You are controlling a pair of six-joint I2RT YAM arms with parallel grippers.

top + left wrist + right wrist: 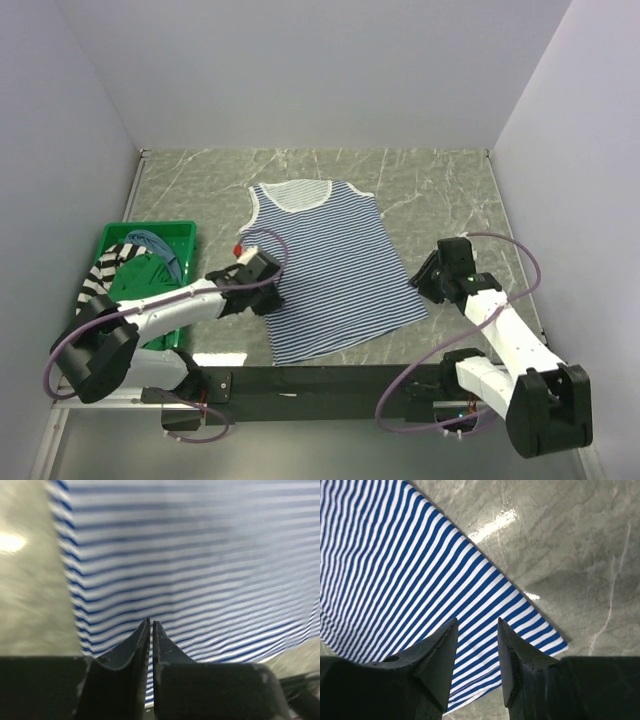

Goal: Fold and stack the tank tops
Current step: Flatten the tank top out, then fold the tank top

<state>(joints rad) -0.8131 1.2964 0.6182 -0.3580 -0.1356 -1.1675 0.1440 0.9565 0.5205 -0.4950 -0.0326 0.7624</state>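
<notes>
A thin navy-white striped tank top [335,265] lies spread flat in the middle of the table, neck at the far side. My left gripper [268,296] hovers over its left edge near the hem; in the left wrist view [151,622] the jaws stand together with only a slit, holding nothing, above the striped cloth [200,555]. My right gripper [425,277] is open over the top's near right corner; the right wrist view [477,621] shows the striped cloth [395,570] between the open fingers. More tops lie in the bin: bold black-white striped [103,270], green [140,282], dusty blue [160,247].
A rigid green plastic bin [185,232] stands at the left edge of the grey marbled table [440,190]. White walls close in the back and both sides. A black rail runs along the near edge by the arm bases.
</notes>
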